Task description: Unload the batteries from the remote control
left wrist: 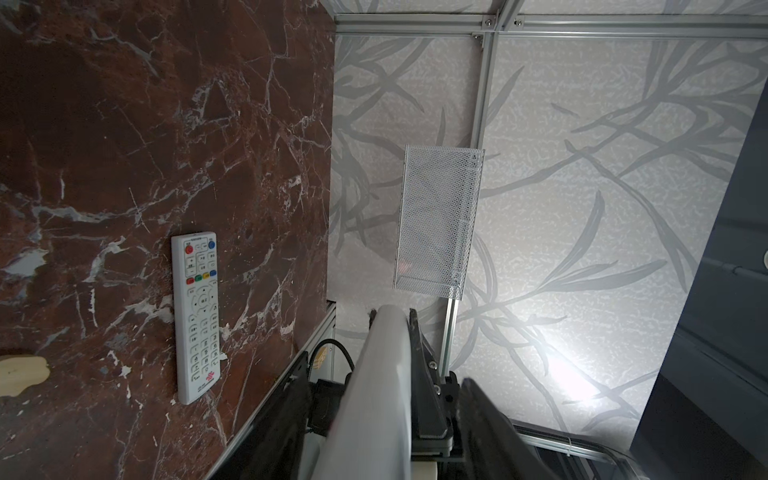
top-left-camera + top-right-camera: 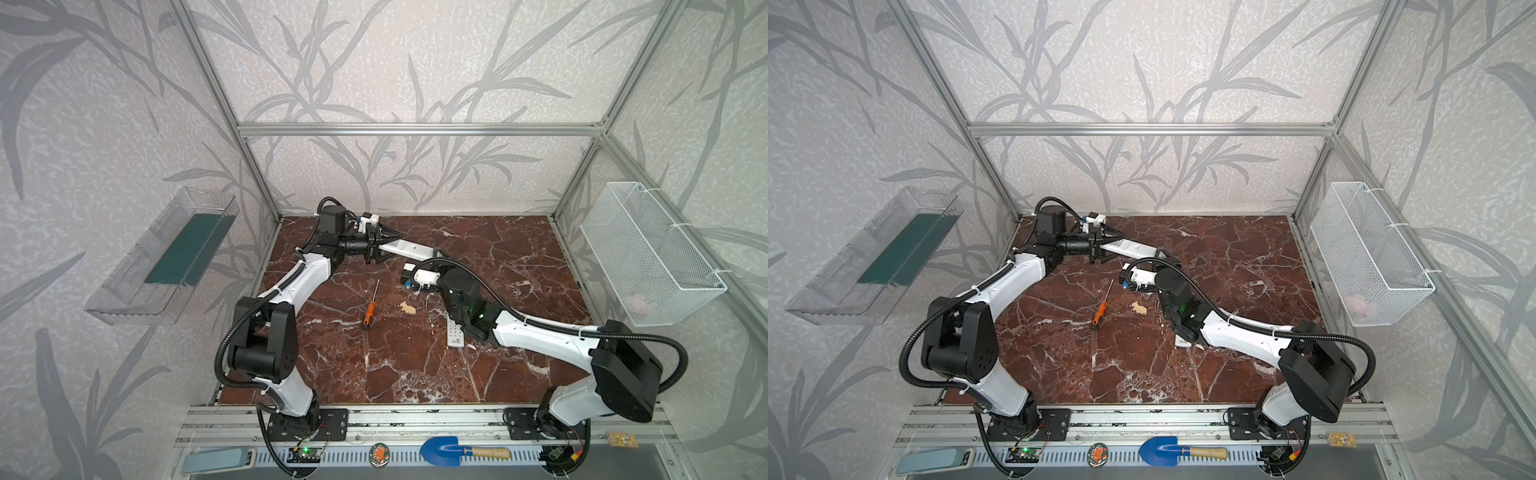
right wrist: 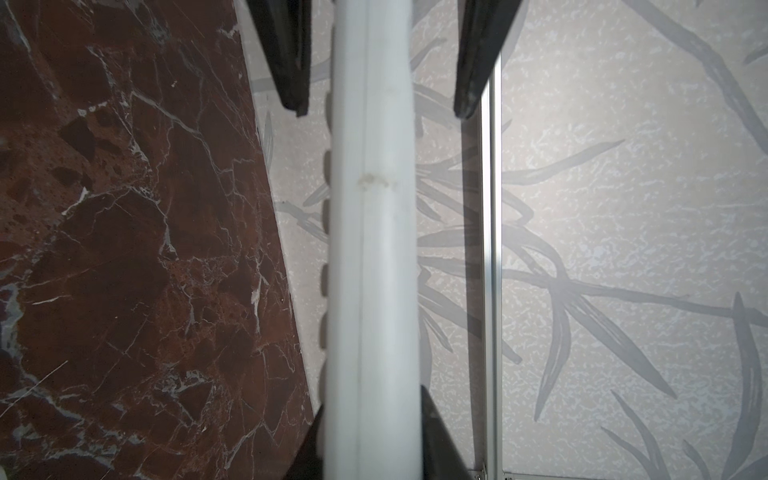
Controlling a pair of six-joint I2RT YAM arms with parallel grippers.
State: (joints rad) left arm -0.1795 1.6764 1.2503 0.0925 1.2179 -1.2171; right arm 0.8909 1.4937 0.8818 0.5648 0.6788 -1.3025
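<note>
A white remote control hangs above the back of the table, held edge-on between both arms. My right gripper is shut on one end of it. My left gripper straddles the other end and stands open. In the right wrist view its two fingers show gaps on both sides of the remote control. The batteries are hidden. A second white remote lies buttons-up on the table, partly under my right arm.
An orange-handled screwdriver and a small beige figure lie mid-table. A white mesh basket hangs on the right wall and a clear tray on the left wall. A blue shovel rests on the front rail.
</note>
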